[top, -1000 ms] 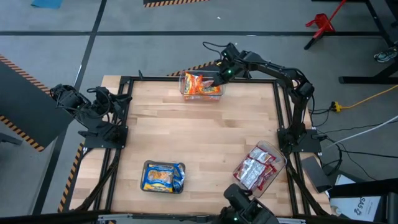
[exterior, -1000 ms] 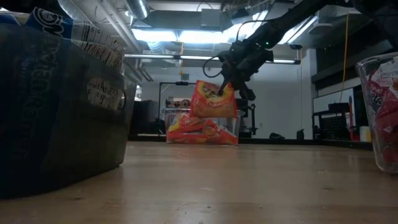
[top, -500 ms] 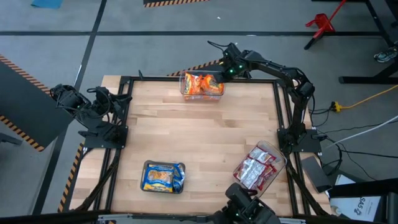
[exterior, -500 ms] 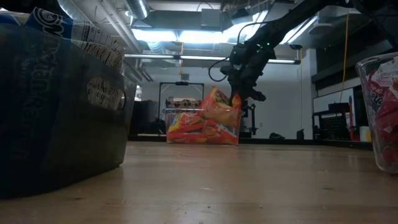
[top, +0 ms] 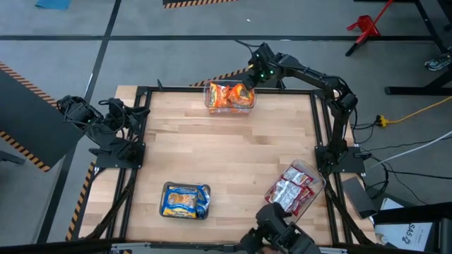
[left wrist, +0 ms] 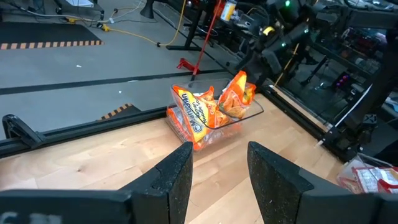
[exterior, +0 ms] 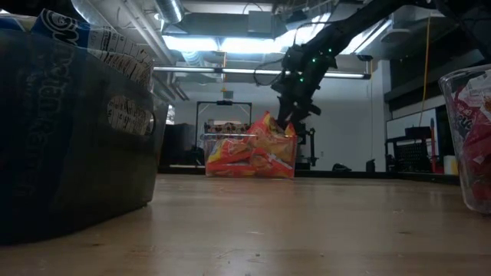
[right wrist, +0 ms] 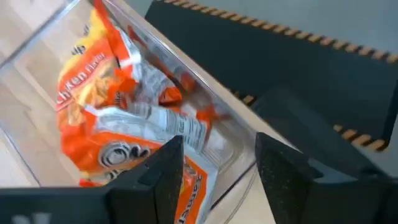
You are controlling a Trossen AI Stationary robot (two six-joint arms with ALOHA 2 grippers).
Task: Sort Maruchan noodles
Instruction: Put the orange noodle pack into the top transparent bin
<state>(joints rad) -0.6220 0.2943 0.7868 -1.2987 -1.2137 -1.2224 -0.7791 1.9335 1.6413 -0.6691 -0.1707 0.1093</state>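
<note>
From above, the pale wooden plank tabletop (top: 226, 155) sits in a black metal frame on a grey floor marked with dark lines and orange-black hazard tape. On it, well apart, stand three containers: a clear plastic tub (top: 229, 97) of glossy orange-red ramen packets (top: 227, 94) at the far edge, a dark tray (top: 186, 200) of blue-and-yellow packets (top: 183, 202) near the front, and a clear tub (top: 294, 188) of red-and-white packets (top: 288, 192) at the front right. The right gripper (top: 253, 79) hangs over the far corner of the orange tub; the left gripper (top: 138, 111) waits folded at the tabletop's left edge. At table height, a workshop with ceiling strip lights and dark racks lies behind; the orange-red packets (exterior: 252, 153) fill their tub (exterior: 249, 157), one standing up with its corner above the rim, and the right gripper (exterior: 289, 119) is just above that corner, holding nothing. From the left wrist, the left gripper (left wrist: 219, 168) is spread and empty, facing the orange packets (left wrist: 208, 112) heaped crookedly in the tub. From the right wrist, the right gripper (right wrist: 214, 165) is released over crumpled orange-red packets (right wrist: 124, 124) printed with white and yellow.
</note>
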